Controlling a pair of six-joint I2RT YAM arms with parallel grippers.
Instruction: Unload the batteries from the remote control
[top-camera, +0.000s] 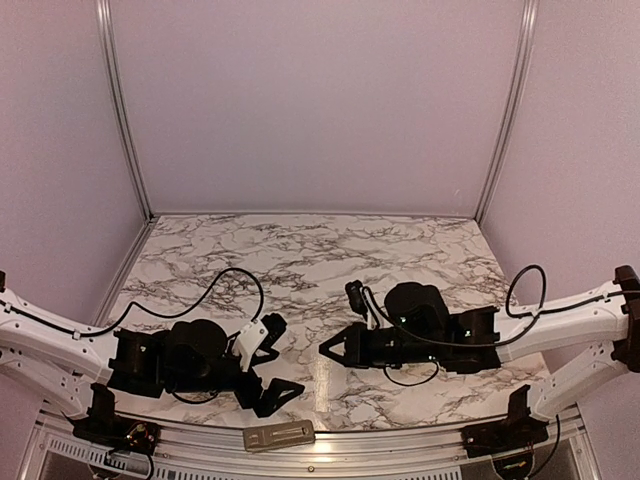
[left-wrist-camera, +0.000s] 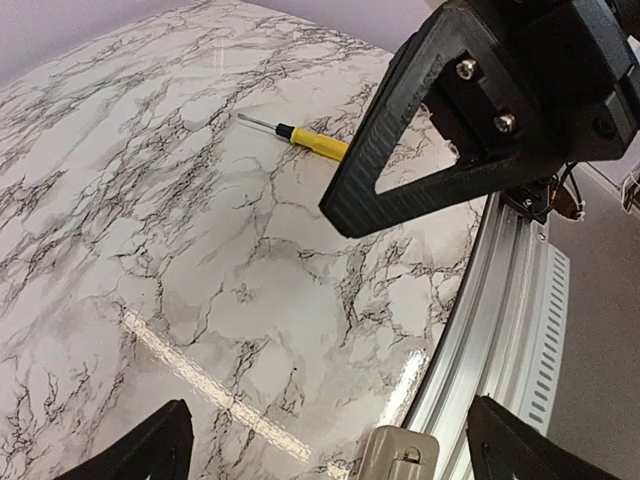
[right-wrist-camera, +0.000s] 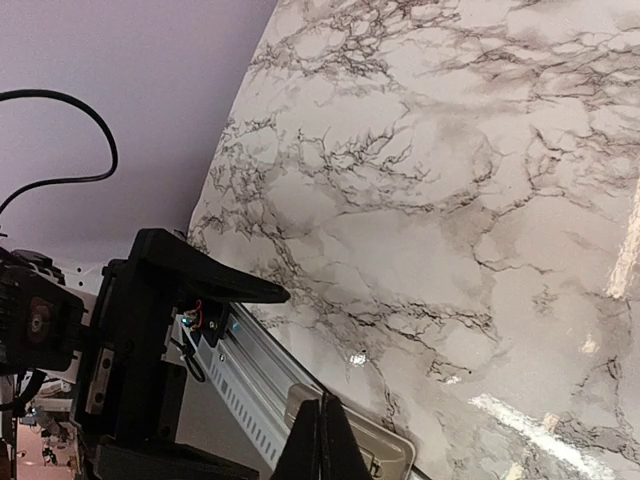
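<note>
The remote control (top-camera: 280, 436) lies grey-beige back up on the metal rail at the table's near edge. Its end shows in the left wrist view (left-wrist-camera: 400, 458) and, partly behind my fingers, in the right wrist view (right-wrist-camera: 378, 450). The batteries are not visible in any view. My left gripper (top-camera: 286, 358) is open and empty, just behind the remote, with its fingers (left-wrist-camera: 150, 450) wide apart. My right gripper (top-camera: 324, 350) is shut and empty, its tip (right-wrist-camera: 320, 425) hovering just above and behind the remote's right end.
A yellow-handled screwdriver (left-wrist-camera: 312, 141) lies on the marble table (top-camera: 300, 250) behind the right gripper, hidden under that arm in the top view. The aluminium rail (left-wrist-camera: 510, 300) runs along the near edge. Purple walls close off the back and both sides.
</note>
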